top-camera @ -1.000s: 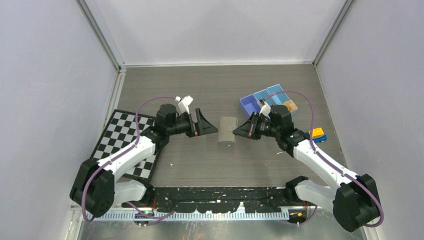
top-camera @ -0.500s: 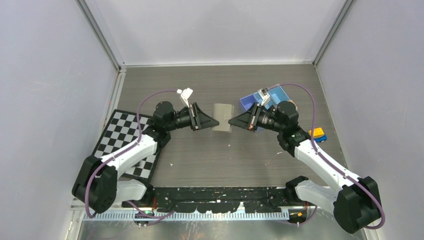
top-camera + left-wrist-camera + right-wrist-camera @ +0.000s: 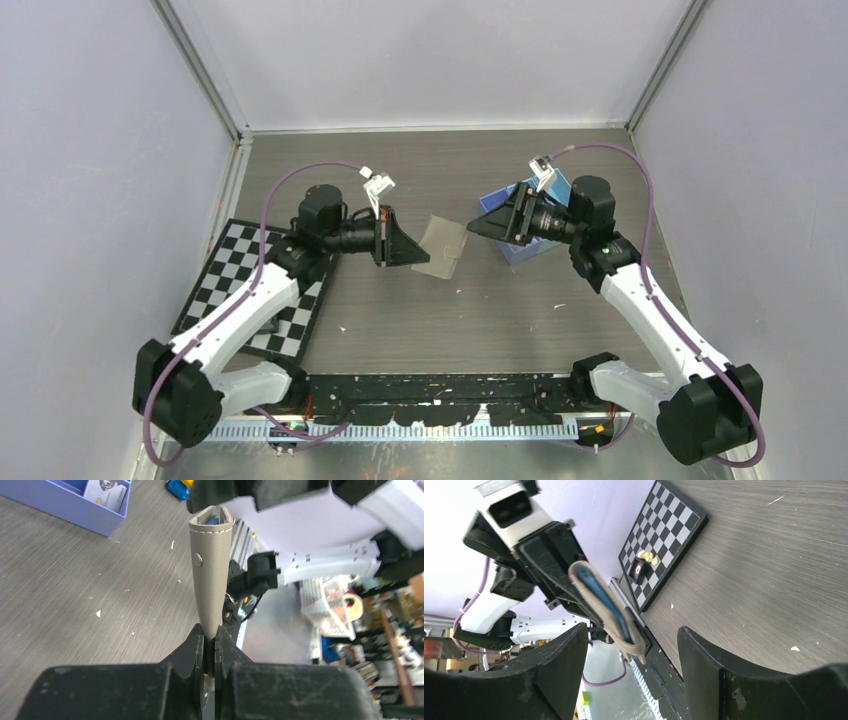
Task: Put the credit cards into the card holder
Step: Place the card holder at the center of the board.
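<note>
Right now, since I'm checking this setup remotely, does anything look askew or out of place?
The card holder hangs tilted above the table, pinched at one edge by the left gripper; the right gripper stands open near it. White specks dot the table.

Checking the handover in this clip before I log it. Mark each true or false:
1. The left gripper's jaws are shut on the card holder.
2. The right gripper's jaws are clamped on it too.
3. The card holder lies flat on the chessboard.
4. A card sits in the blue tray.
1. True. The left gripper has its jaws shut on one end of the folded card holder.
2. False. The right gripper has its jaws open, with gaps to the holder on both sides.
3. False. It is held tilted between the arms, above the grey table; the chessboard is off to the side.
4. True. A whitish card lies in a compartment of the blue tray.
</note>
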`<state>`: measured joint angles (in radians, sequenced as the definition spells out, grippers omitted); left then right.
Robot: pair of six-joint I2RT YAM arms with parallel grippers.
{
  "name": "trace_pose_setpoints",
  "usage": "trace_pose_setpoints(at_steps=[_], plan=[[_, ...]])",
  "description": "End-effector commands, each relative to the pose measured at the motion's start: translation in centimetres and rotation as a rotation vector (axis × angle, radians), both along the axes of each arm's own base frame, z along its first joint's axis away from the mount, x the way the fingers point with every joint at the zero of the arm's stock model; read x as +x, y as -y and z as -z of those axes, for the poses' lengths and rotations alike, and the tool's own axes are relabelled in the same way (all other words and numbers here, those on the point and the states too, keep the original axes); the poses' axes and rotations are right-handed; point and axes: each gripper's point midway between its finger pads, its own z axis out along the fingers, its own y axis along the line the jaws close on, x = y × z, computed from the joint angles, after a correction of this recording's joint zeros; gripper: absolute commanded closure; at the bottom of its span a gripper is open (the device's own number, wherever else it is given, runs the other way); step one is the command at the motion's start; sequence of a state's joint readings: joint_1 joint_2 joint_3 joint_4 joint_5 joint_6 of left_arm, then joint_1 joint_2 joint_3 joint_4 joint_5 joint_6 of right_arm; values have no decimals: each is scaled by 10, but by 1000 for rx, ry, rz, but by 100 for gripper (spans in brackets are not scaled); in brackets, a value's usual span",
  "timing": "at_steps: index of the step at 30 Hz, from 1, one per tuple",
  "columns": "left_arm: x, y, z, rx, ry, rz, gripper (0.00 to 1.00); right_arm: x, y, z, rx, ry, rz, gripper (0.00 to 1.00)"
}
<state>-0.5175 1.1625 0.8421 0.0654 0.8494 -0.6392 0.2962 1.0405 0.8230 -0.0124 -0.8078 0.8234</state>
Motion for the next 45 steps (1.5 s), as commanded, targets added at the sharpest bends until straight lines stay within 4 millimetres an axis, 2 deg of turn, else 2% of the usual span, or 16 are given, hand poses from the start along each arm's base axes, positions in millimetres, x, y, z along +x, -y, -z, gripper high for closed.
trace_pose_setpoints(at_steps=[1, 6, 9, 18, 21, 22, 24, 26, 28, 29, 32, 34, 39, 42, 44, 45], plan=[[-36, -18, 8, 132, 102, 146, 100, -12, -6, -9, -27, 41, -119, 29], [-49, -14, 15, 148, 84, 232, 100, -39, -32, -5, -86, 41, -294, 27], [-51, -11, 16, 160, 87, 258, 100, -51, -49, 5, -142, 26, -373, 35], [-48, -14, 17, 179, 117, 234, 100, -57, -70, 18, -156, -9, -456, 75], [-43, -16, 19, 203, 127, 206, 99, -59, -72, 17, -159, -1, -462, 97], [-40, -18, 21, 231, 133, 184, 91, -56, -71, 18, -171, 11, -445, 99], [-25, -31, 28, 334, 162, 96, 64, -42, -65, 25, -250, 61, -352, 100], [3, -56, 34, 458, 190, -83, 35, -22, -55, 42, -408, 145, -214, 100], [26, -82, 31, 476, 171, -243, 17, 0, -45, 58, -578, 235, -80, 99], [34, -96, 29, 455, 144, -306, 12, 14, -38, 65, -669, 282, 2, 100], [55, -126, 28, 409, 73, -464, 7, 41, -35, 77, -840, 417, 157, 100], [61, -135, 32, 407, 41, -512, 7, 50, -41, 79, -923, 521, 215, 100], [70, -155, 46, 470, 0, -610, 6, 45, -83, 91, -1118, 801, 235, 100], [70, -160, 52, 496, -20, -632, 6, 35, -106, 120, -1250, 885, 206, 99], [70, -162, 56, 507, -31, -644, 6, 25, -119, 136, -1275, 882, 175, 90], [71, -163, 58, 512, -39, -652, 6, 19, -123, 142, -1269, 859, 147, 80]])
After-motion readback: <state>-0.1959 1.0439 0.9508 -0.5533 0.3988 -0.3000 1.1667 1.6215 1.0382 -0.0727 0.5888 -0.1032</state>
